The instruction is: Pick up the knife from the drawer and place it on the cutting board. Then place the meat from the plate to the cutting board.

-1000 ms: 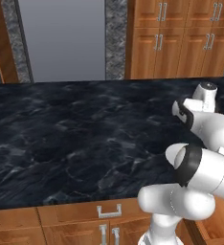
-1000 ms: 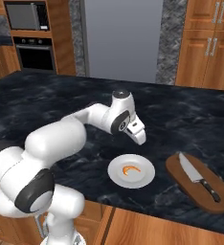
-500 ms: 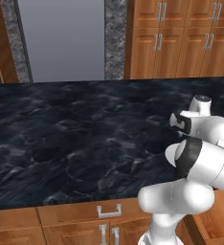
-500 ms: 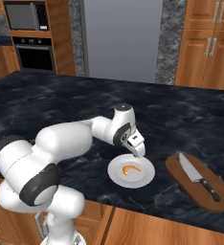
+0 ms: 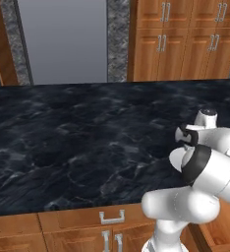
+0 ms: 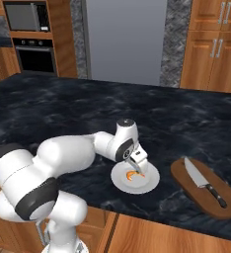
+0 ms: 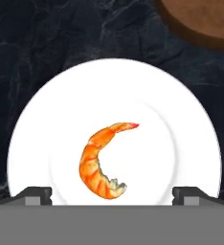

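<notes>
step: grasp meat (image 7: 103, 160) | jaws wide open, empty, above plate (image 7: 190, 119) | advice: descend straight, close across curl; board (image 7: 200, 21) at 1 o'clock

A dark marbled counter (image 6: 63, 108) spans the kitchen. Behind it stand a grey fridge (image 6: 125, 39), wood cabinets (image 5: 186, 39) and an oven (image 6: 36, 59).
</notes>
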